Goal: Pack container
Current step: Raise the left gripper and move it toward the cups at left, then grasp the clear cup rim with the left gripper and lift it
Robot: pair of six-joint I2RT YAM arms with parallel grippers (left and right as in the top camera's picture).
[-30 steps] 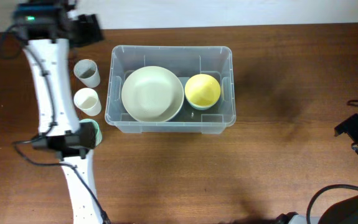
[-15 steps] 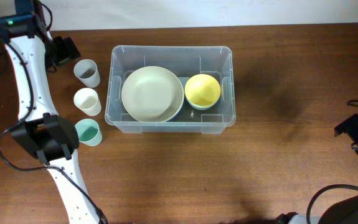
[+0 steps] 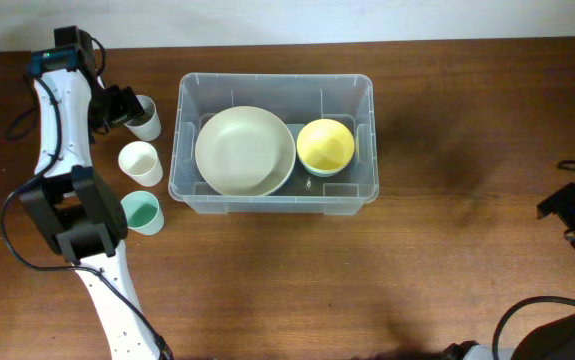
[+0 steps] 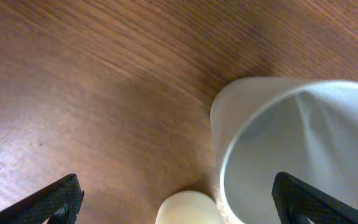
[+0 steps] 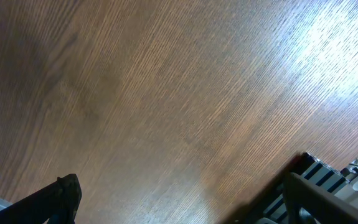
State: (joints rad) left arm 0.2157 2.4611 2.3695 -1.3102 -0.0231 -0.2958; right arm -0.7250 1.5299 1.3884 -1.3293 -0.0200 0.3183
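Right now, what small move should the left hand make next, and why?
Probably shift the left hand sideways until the grey cup sits centred between its open fingers, and close only then. In the wrist view the cup is off to one side, in line with one finger, so closing now might knock it over. It stands upright outside the container, not yet packed.

the left arm point(image 3: 62, 125) has white links, black joint housings, a thin black cable point(image 3: 12, 225) alongside and a small green light point(image 3: 40, 57). the left gripper point(image 4: 177, 200) has black fingers point(image 4: 53, 202). the right arm point(image 3: 573, 208) shows black.
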